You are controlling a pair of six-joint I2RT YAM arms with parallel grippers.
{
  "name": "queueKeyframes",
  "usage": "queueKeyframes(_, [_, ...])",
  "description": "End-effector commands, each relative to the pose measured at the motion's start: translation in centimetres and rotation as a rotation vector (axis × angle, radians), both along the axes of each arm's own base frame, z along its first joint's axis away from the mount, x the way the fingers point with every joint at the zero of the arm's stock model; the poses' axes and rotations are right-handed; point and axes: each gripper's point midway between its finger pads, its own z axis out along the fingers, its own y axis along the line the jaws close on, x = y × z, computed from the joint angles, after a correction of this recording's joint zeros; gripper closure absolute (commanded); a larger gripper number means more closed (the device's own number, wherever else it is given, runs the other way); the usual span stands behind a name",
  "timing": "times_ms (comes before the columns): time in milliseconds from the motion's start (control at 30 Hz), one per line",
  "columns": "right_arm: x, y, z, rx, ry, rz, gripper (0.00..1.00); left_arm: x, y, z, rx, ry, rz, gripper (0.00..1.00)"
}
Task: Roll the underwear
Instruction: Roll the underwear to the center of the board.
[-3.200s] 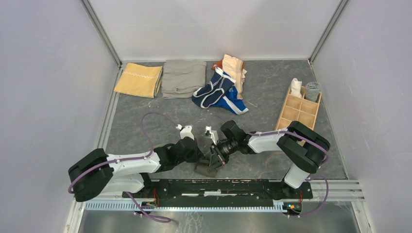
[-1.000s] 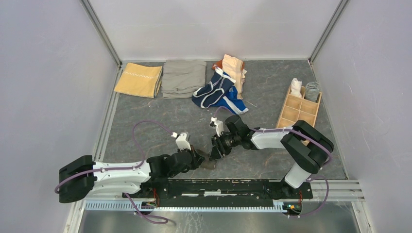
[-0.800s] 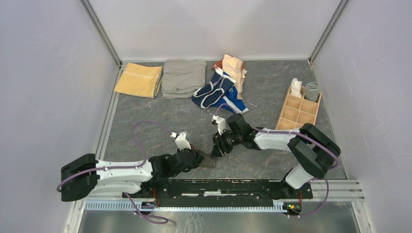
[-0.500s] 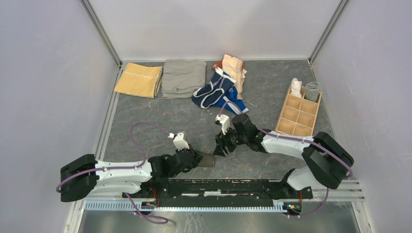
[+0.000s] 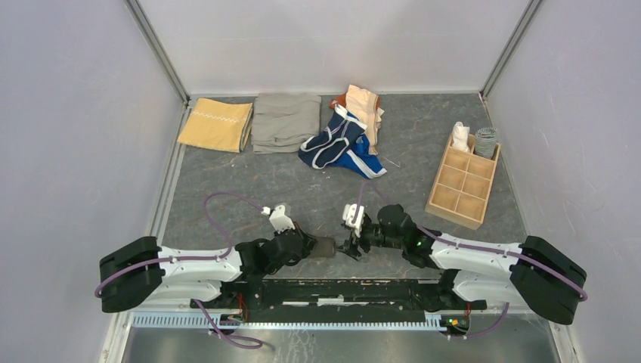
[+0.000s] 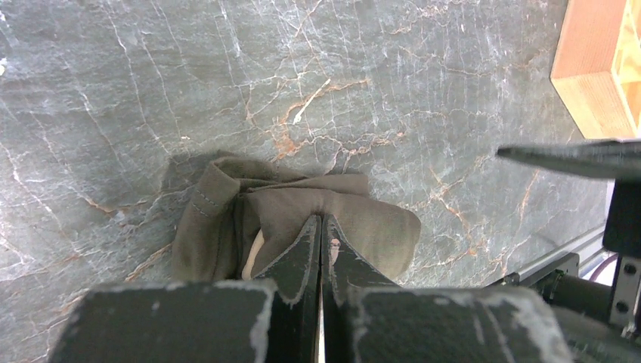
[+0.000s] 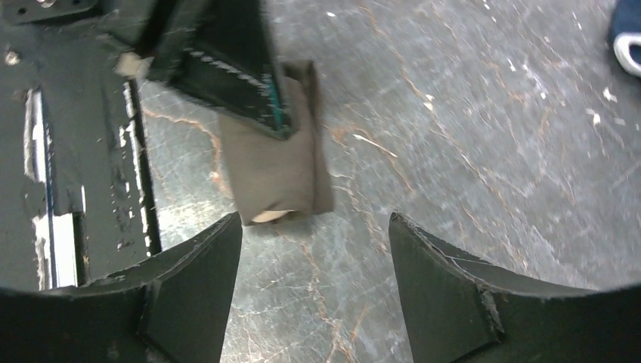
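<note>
My left hand is clamped shut on the grey-brown underwear, pinching a fold of cloth right at its fingertips. The piece sits on the tabletop directly ahead of that hand and touching it, bunched into a short, thick bundle. It looks close to fully rolled, though from the left wrist one side seems looser than the other.

My right hand is spread wide with nothing between its fingers. The bundle lies straight ahead of it, just past the fingertips and a little toward its left finger. I see no contact, only bare stone in the gap.

From the right wrist, the bundle's long axis runs roughly along that hand's own line of reach. A tan-lined end faces the hand, and the far end sits under the left hand's fingers.

So the two hands face each other across the bundle. The left is on it and the right is just beside it and free. I judge the next move belongs to the right hand. To close across the bundle's short side it has only to go forward, shifted slightly to its left. If it goes straight, one finger may land on the end.

The pile of other underwear lies well beyond both hands, and the wooden box sits off to the right hand's far side.
</note>
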Motion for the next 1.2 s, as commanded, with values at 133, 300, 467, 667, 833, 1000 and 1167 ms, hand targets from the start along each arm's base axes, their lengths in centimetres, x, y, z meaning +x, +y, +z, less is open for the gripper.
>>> queueKeyframes(133, [-1.9, 2.6, 1.3, -0.041, -0.315, 0.173, 0.24, -2.3, 7.7, -7.2, 0.348, 0.168, 0.039, 0.98])
queueKeyframes(300, [-2.6, 3.8, 0.7, -0.082, -0.344, 0.234, 0.24, -2.3, 7.7, -7.6, 0.354, 0.184, 0.029, 0.98])
queueKeyframes(467, [-2.0, 4.7, -0.1, -0.141, -0.369, 0.249, 0.24, -2.3, 7.3, -7.6, 0.354, 0.186, 0.012, 0.98])
queueKeyframes(667, [-1.6, 5.9, -2.0, -0.239, -0.354, 0.307, 0.26, -2.2, 7.0, -7.6, 0.362, 0.183, -0.006, 0.98])
queueKeyframes(833, [-1.3, 5.3, -4.1, -0.309, -0.323, 0.295, 0.3, -2.1, 6.9, -7.4, 0.357, 0.178, -0.009, 0.98])
queueKeyframes(1000, [-1.1, 4.3, -6.0, -0.358, -0.278, 0.249, 0.37, -1.9, 6.6, -7.3, 0.353, 0.167, -0.024, 0.98])
queueKeyframes(1167, [-1.2, 3.5, -6.2, -0.341, -0.2, 0.157, 0.42, -1.7, 5.8, -6.9, 0.341, 0.145, -0.053, 0.98])
